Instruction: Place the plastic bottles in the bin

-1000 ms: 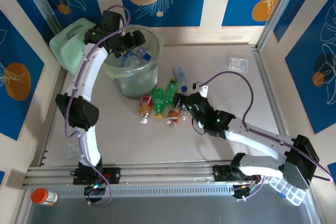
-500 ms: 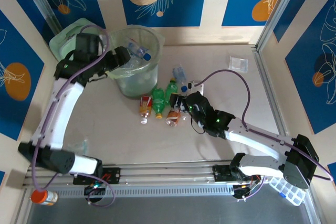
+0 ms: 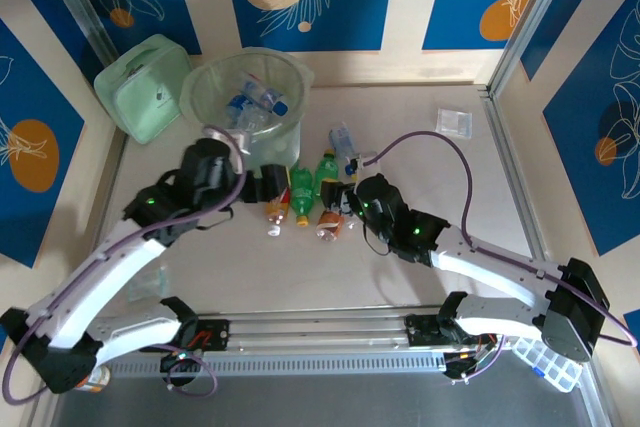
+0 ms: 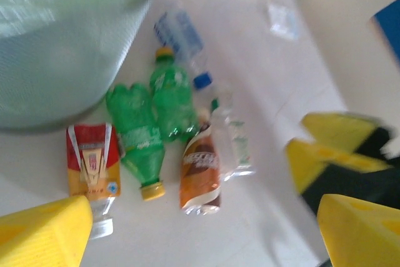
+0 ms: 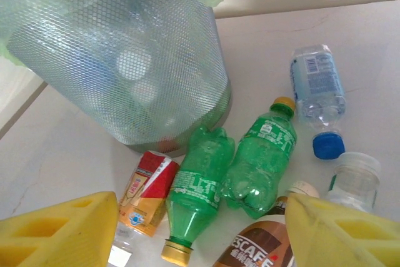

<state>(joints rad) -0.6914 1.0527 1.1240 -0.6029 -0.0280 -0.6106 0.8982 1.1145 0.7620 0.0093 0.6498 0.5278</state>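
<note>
Currently, item by item.

Bin [image 3: 296, 87]: tall, round, translucent pale green, with a clear liner over the rim. It stands upright at the far left of the tabletop [image 3: 300, 277]. Several clear blue-labelled bottles [image 3: 256, 103] lie inside.

Loose bottles: six, lying in a cluster just in front of the bin.
- red-labelled bottle [image 5: 147, 199], nearest the bin's base
- two green bottles [image 5: 201, 182], side by side and touching
- clear bottle with blue cap [image 5: 317, 85], farther to the right
- brown-labelled bottle [image 5: 250, 248], at the near edge of the cluster
- small clear bottle [image 5: 354, 181], just beside the brown-labelled bottle

Left end effector [image 4: 203, 217]: yellow foam fingers spread wide, hovering at the cluster's left side.

Right end effector [image 5: 201, 211]: fingers apart, held well above the bottles.

Pale-green boxy container [image 3: 145, 87]: just beside the bin, on its left.
</note>
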